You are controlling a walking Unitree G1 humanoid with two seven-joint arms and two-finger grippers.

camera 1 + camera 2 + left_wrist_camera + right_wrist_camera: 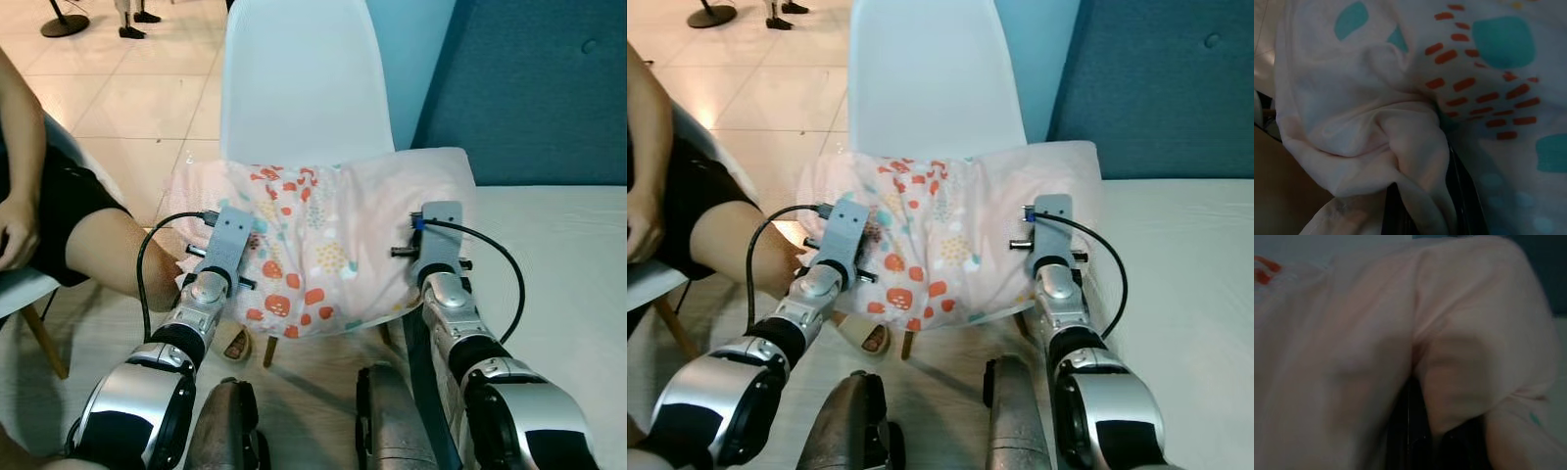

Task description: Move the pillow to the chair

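I see the pale pink pillow with orange and teal printed shapes [313, 245] held up above the seat of the white moulded plastic chair [299, 78], its front edge drooping over the seat's front and its right end reaching toward the bed. My left claw [233, 240] is pressed into the pillow's left front part; in the left wrist view a fold of the pink fabric [1415, 161] sits bunched between the black fingers [1464, 196], so it is clenched on the pillow. My right claw [439, 235] is at the pillow's right front edge, and the right wrist view shows a lump of plain pink cloth [1459, 382] pinched between its dark fingers [1410, 431], so it too is grasping the pillow. Black cables loop from both wrists.

The chair stands on thin wooden legs [268, 351] over a light tiled floor [127, 108]. To its right is the bed with a white sheet [568, 264], backed by a dark blue padded headboard [539, 88]. On my left a person sits in dark shorts, a bare knee [118, 250] near my left arm and a hand [15, 235] resting on the lap.
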